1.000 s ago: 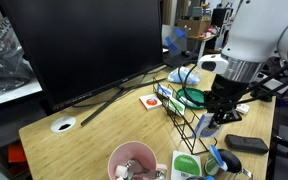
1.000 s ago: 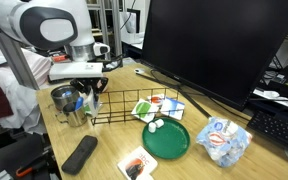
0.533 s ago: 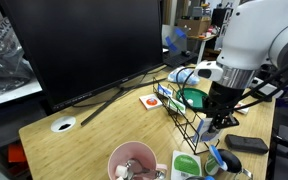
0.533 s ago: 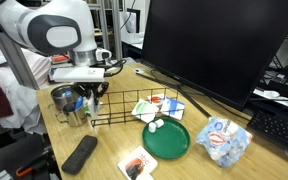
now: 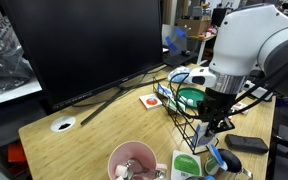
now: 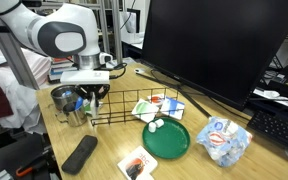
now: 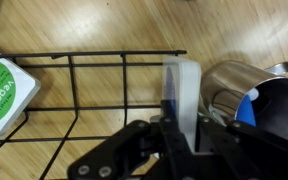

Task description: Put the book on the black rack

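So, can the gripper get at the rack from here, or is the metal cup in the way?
Probably yes. The gripper, shut on the book, hangs over the end wires of the rack with nothing between. The cup stands close beside the rack, not over it.

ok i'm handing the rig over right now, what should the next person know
Hand: shut on the thin pale whitish-grey book, holding it upright and edge-on.
The book is at the end of the long black wire rack, next to the shiny metal cup. Cannot tell if it rests on the wires yet.
Done: book grasped and brought to the rack.
Left: lower it between the wires, open the hand, pull back.
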`<act>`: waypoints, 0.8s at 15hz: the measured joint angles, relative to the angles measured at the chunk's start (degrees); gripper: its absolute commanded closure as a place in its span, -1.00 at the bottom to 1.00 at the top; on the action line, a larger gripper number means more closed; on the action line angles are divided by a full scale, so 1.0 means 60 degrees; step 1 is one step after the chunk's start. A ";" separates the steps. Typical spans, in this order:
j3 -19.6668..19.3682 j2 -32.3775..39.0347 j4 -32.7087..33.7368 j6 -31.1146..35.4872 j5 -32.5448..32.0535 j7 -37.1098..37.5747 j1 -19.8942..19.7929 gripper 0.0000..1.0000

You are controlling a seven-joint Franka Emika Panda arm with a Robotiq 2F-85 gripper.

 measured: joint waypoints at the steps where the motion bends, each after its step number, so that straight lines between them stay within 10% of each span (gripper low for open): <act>1: 0.0034 0.0112 0.0067 -0.0005 0.0020 -0.0161 -0.0034 0.93; 6: 0.0245 0.0640 0.0394 -0.0057 0.0037 -0.0902 -0.0340 0.90; 7: 0.0269 0.0717 0.0449 -0.0088 0.0037 -0.1024 -0.0406 0.20; 12: 0.0323 0.0924 0.0748 -0.0387 0.0029 -0.1395 -0.0739 -0.35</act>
